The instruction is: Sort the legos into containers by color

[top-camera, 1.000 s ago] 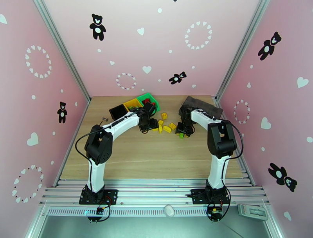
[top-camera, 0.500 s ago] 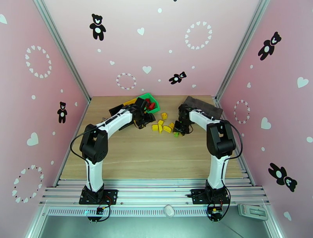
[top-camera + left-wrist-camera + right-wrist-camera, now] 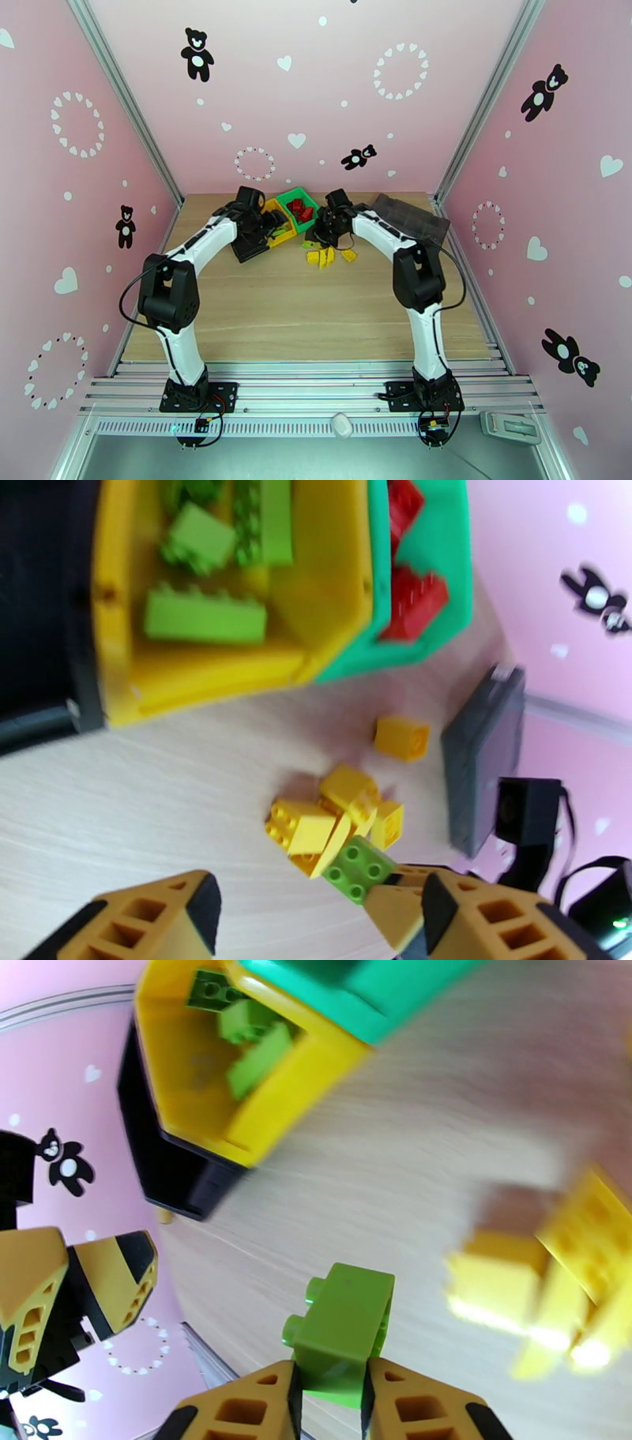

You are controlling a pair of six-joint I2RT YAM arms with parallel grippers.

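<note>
1. Right gripper (image 3: 329,1366): the two fingers pinch a green brick (image 3: 344,1331) by its near end. The rest of the brick stands out past the fingertips, its studs turned to the left of the fingers.
2. Beyond these fingertips and to their left stands the yellow bin (image 3: 268,1118), with light green bricks (image 3: 257,1059) inside. The green bin (image 3: 371,1007) adjoins it on one side and the black bin (image 3: 170,1173) on the other.
3. To the right of the same fingers, blurred yellow bricks (image 3: 498,1276) lie in a cluster on the table (image 3: 442,1118).
4. Left gripper (image 3: 316,898): the fingers are spread wide with nothing between them; bare table shows in the gap.
5. Ahead of the left gripper's fingers, nearer the right finger, lies the yellow cluster. The pinched green brick appears at its near edge, just beside that finger's tip. A lone yellow brick (image 3: 401,737) lies farther ahead, apart from the cluster.
6. Farther ahead, the green bin holds red bricks (image 3: 415,598).
7. A dark grey tray (image 3: 482,756) lies beyond the right finger, past the yellow bricks.
</note>
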